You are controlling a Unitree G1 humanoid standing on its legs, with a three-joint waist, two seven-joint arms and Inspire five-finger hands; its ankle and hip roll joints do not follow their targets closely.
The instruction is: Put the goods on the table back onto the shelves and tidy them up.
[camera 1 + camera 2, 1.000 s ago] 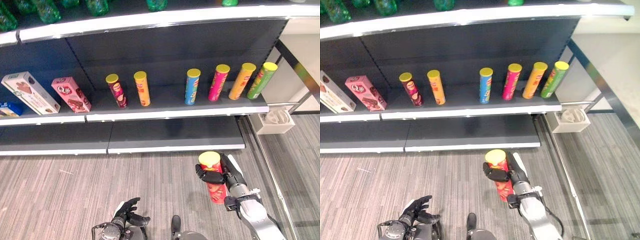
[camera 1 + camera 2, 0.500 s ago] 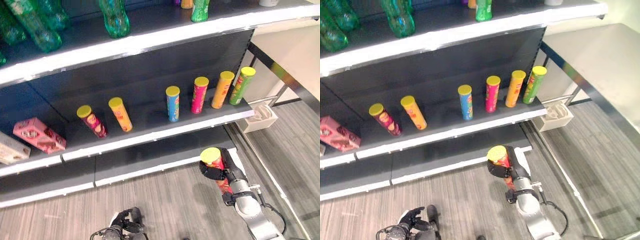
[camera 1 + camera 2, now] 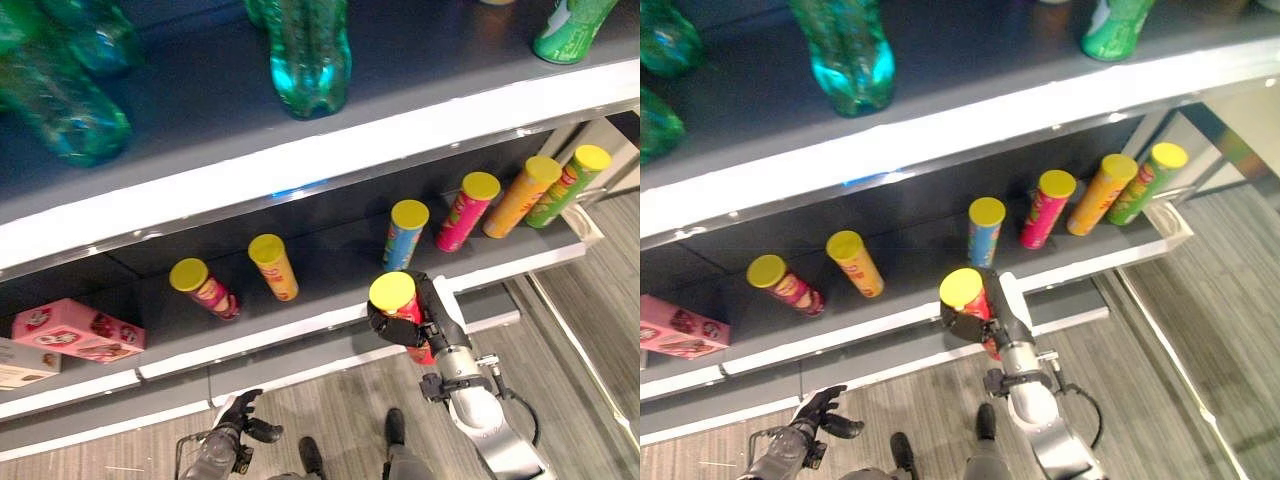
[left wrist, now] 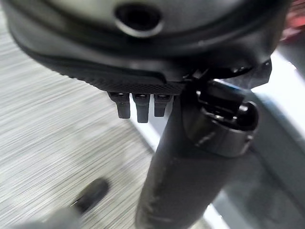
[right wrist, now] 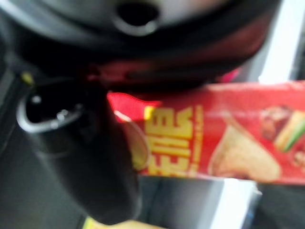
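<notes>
Red chip can (image 3: 398, 303) upright, gripped by right robot hand (image 3: 420, 322).

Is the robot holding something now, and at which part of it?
Right hand grips the red can around its upper body, below the yellow lid; left hand holds nothing.

Upper shelf (image 3: 400, 140): green bottles at centre (image 3: 300, 55), left (image 3: 60, 100) and far right (image 3: 570, 25). Middle shelf (image 3: 335, 285): six yellow-lidded cans in a row: maroon (image 3: 205, 288), orange (image 3: 273, 266), blue (image 3: 404, 233), pink (image 3: 466, 210), orange (image 3: 522, 195), green (image 3: 567, 184). Pink box (image 3: 80, 330) beside white box (image 3: 25, 362) at the left end. Grey striped floor (image 3: 580, 330) below.
</notes>
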